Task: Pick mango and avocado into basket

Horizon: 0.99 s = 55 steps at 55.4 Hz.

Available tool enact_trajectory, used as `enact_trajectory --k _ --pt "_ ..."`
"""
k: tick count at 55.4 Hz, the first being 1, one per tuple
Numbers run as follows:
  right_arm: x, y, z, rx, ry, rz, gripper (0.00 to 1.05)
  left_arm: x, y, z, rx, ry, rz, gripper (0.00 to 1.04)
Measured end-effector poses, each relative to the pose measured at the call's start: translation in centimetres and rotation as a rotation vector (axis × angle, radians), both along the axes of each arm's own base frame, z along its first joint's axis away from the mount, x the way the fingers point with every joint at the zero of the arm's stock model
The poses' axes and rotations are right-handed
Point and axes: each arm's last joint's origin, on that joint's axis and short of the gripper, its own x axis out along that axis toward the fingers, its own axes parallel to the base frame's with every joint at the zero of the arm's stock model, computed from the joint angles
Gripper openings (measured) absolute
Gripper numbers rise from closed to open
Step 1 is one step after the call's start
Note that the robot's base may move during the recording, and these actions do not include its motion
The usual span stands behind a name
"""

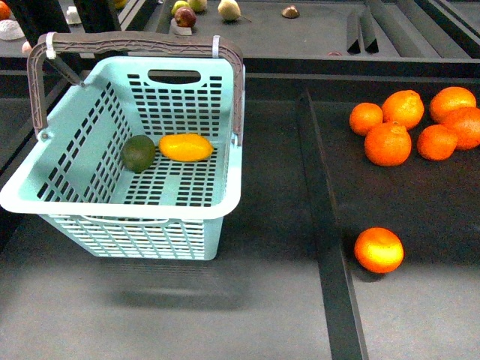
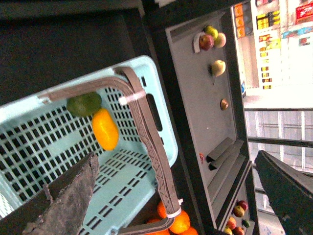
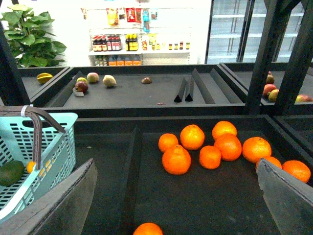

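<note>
Now | mango (image 1: 186,147), avocado (image 1: 139,153) in basket (image 1: 225,196) | both grippers' fingers apart, clear of fruit

The light teal basket (image 1: 202,206) sits on the left, its brown handle up. Inside on the floor lie the yellow mango (image 1: 185,147) and, touching its left end, the green avocado (image 1: 139,153).

All I could see of my rig was claw fingers in the two wrist views. The left claw (image 2: 171,196) had a grey, rough, worn-looking finger (image 2: 63,200) and a dark, smoother one. The right claw (image 3: 171,205) showed two flat grey fingers (image 3: 63,205) with slanted edges.
</note>
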Motion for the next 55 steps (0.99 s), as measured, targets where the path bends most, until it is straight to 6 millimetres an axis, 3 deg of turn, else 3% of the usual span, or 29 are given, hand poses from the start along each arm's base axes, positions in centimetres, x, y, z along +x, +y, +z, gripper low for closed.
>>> enact_trajectory --k 4,8,13,22,28,33,47,55 --pt "0.0 0.0 0.0 0.000 0.000 0.000 0.97 -4.7 1.7 1.4 0.109 -0.029 0.001 0.97" --pt "0.0 0.0 0.0 0.000 0.000 0.000 0.97 -8.2 1.9 1.6 0.215 -0.052 -0.014 0.97" --pt "0.0 0.0 0.0 0.000 0.000 0.000 0.97 -10.9 1.3 0.8 0.305 -0.029 -0.067 0.97" --pt "0.0 0.0 0.0 0.000 0.000 0.000 0.97 -11.3 1.0 0.4 0.359 -0.048 -0.137 0.95" --pt "0.0 0.0 0.0 0.000 0.000 0.000 0.97 -12.3 0.5 -1.6 0.732 -0.325 -0.404 0.73" --pt "0.0 0.0 0.0 0.000 0.000 0.000 0.97 -13.5 0.4 -2.7 1.005 -0.370 -0.444 0.55" --pt "0.0 0.0 0.0 0.000 0.000 0.000 0.97 -15.8 0.5 -6.2 1.155 -0.325 -0.484 0.03" --pt "0.0 0.0 0.0 0.000 0.000 0.000 0.97 -16.8 0.5 -7.3 1.166 -0.331 -0.481 0.03"
